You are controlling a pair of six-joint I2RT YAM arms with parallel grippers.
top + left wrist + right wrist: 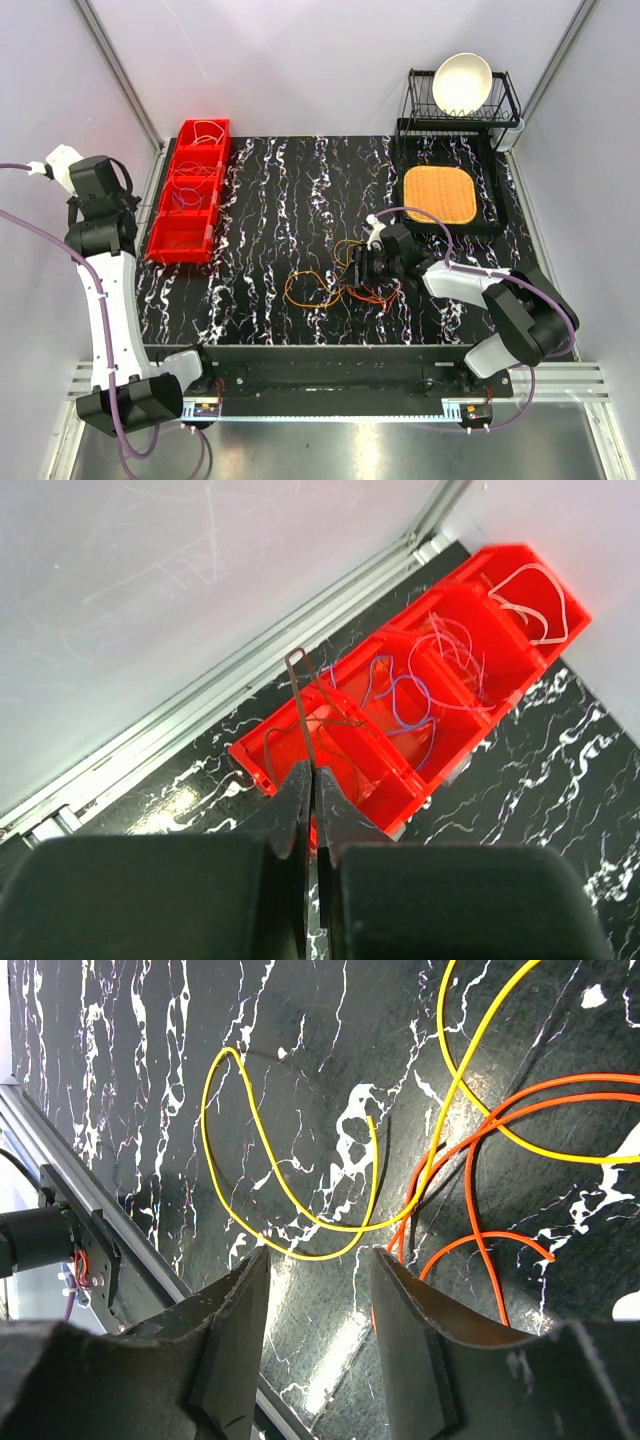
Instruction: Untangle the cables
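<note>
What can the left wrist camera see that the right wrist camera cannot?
Only the left wrist view: a red divided bin holding sorted cables such as a white cable, a pale wall behind it, and the left gripper shut on a thin brown cable. Only the right wrist view: a yellow cable and an orange cable lying loose and crossing, with the right gripper open over them. Both: the black marbled table and thin cables.

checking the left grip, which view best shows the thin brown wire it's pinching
Left wrist: the thin brown wire rises in a narrow loop from the shut left gripper. In the top view it is too fine to make out. The right wrist view does not show it.
</note>
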